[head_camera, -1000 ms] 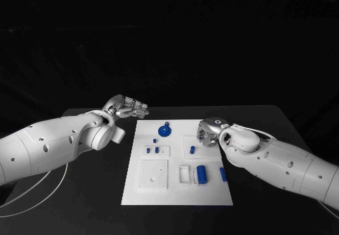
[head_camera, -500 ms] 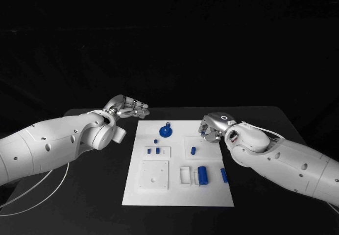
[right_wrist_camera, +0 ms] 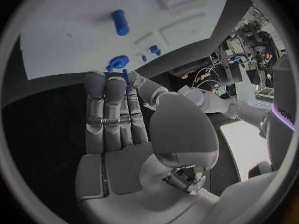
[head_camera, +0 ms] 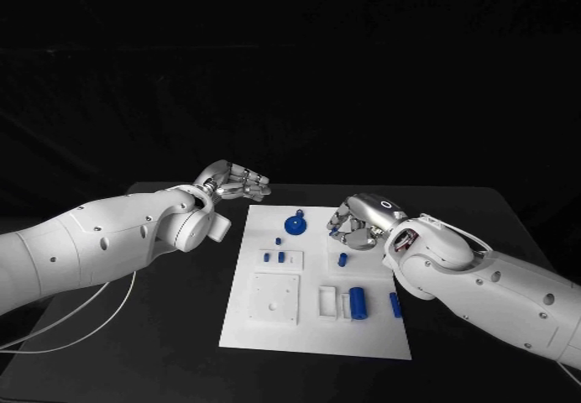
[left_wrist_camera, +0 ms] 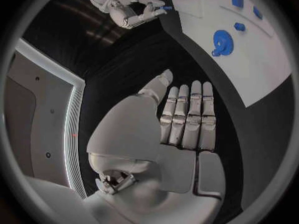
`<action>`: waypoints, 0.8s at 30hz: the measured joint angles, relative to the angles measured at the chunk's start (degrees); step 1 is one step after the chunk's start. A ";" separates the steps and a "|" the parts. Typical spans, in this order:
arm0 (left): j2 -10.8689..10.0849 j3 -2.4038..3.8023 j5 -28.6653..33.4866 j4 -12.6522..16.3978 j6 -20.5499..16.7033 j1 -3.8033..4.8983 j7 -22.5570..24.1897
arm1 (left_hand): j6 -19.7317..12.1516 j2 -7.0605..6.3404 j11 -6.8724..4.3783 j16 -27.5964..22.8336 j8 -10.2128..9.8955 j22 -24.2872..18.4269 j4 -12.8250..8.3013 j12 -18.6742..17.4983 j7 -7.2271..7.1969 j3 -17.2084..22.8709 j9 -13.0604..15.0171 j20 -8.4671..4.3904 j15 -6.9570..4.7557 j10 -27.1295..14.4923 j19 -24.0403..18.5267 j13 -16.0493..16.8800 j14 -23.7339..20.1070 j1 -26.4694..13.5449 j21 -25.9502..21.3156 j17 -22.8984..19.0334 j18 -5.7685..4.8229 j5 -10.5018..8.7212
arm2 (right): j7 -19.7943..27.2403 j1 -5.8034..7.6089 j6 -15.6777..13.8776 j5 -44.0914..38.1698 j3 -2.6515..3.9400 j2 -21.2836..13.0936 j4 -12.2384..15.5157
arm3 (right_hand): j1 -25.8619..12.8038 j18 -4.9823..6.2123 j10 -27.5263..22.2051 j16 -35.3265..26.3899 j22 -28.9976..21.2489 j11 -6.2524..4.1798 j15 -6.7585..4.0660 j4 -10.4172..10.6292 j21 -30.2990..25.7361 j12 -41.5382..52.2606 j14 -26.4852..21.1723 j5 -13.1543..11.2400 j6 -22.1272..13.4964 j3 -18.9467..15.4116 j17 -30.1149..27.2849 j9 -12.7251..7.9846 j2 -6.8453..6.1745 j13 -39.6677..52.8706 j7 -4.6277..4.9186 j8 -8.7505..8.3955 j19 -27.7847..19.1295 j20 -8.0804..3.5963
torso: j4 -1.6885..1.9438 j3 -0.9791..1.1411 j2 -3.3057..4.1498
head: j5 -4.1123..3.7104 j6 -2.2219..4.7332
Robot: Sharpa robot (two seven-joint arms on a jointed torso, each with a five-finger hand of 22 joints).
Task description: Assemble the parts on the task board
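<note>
Centrally on the black table [head_camera: 170, 336] lies the white rectangular task board [head_camera: 317, 334], its long sides running away from the robot. Near the board's far edge rests a round blue gear-like part [head_camera: 295, 225]. Toward the near edge, a blue cylindrical part [head_camera: 358, 301] lies in a white holder, with a slim blue bar [head_camera: 395, 305] just beside it at the board's right edge. Small blue pegs [head_camera: 277, 257] stand in the board's middle, left of a short blue stub [head_camera: 342, 259].

The left hand [head_camera: 236, 184] hovers above the table just off the board's far left corner; in the left wrist view its silver fingers [left_wrist_camera: 187, 117] lie straight and pressed side by side, holding nothing. The right hand [head_camera: 358, 221] hangs over the board's far right area, beside the gear-like part. From the other wrist's camera, a small thin blue pin [left_wrist_camera: 166, 8] sits pinched at its fingertips; the right wrist view shows the same blue sliver [right_wrist_camera: 125, 76] between thumb and fingers.
</note>
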 measured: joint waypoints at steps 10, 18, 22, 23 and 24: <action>0.77 -0.02 0.36 0.58 -0.21 0.00 0.33 | 0.00 0.00 0.00 0.00 0.00 0.00 -0.15 0.00 0.00 0.15 0.00 0.00 0.00 0.00 0.00 0.00 0.00 0.00 0.00 0.00 0.00 0.00 | 1.85 -1.95 -0.39 1.43 -1.31 2.97 2.35 | 0.15 0.00 -0.01 0.00 0.83 -0.01 0.00 -0.22 -0.90 0.25 0.00 -0.21 0.00 -0.22 0.00 0.00 0.15 0.00 0.00 0.00 0.29 0.12 | 0.26 -0.16 0.02 | 3.18 -0.49; 1.44 -0.02 0.59 1.04 -0.63 0.00 0.59 | 0.00 0.00 0.00 0.00 0.00 0.01 -0.15 0.00 0.00 0.15 0.00 0.00 0.00 0.00 0.00 0.00 0.00 0.00 0.00 0.00 0.00 0.00 | 2.24 -3.10 -0.21 -0.27 -3.16 4.89 2.16 | 0.15 0.00 -0.03 0.00 1.83 -0.03 0.01 -0.38 -1.79 0.25 0.00 -0.25 0.00 -0.38 0.09 0.00 0.15 -0.01 0.00 0.00 0.73 0.09 | 0.27 -0.22 0.07 | 5.08 -1.16; 1.77 -0.02 0.69 1.21 -0.90 0.00 0.72 | 0.00 0.23 0.00 0.00 0.00 -0.07 -0.15 0.00 0.00 0.15 0.00 0.00 0.00 0.00 0.00 0.00 0.00 0.23 0.00 0.00 0.00 0.00 | 2.26 -3.79 0.21 -1.76 -3.88 5.84 1.87 | 0.21 0.00 -0.11 0.00 2.22 -0.11 0.01 -0.38 -2.34 0.25 0.00 -0.26 0.00 -0.38 0.08 0.00 0.24 0.00 0.00 0.00 0.81 0.03 | 0.20 -0.18 0.09 | 5.37 -1.35; 1.84 -0.02 0.71 1.24 -0.96 0.00 0.74 | 0.00 0.23 0.00 0.00 0.00 -0.07 -0.15 0.00 0.00 0.15 0.00 0.00 0.00 0.00 0.00 0.00 0.00 0.23 0.00 0.00 0.00 0.00 | 2.26 -3.90 0.33 -2.09 -4.00 6.01 1.79 | 0.21 0.00 -0.11 0.00 2.33 -0.11 0.01 -0.38 -2.34 0.25 -0.01 -0.26 0.00 -0.39 0.08 0.00 0.24 0.00 0.00 0.00 0.84 0.01 | 0.18 -0.15 0.10 | 5.42 -1.39; 1.91 -0.02 0.74 1.27 -1.01 0.00 0.76 | 0.00 0.23 0.00 0.00 0.00 -0.07 -0.15 0.00 0.00 0.15 0.00 0.00 0.00 0.00 0.00 0.00 0.00 0.23 0.00 0.00 0.00 0.00 | 2.25 -3.99 0.46 -2.42 -4.12 6.15 1.70 | 0.19 0.00 -0.11 0.00 2.34 -0.11 0.01 -0.38 -2.42 0.25 0.00 -0.26 -0.01 -0.39 0.08 0.00 0.27 -0.01 0.00 0.00 1.01 0.00 | 0.18 -0.14 0.10 | 5.48 -1.44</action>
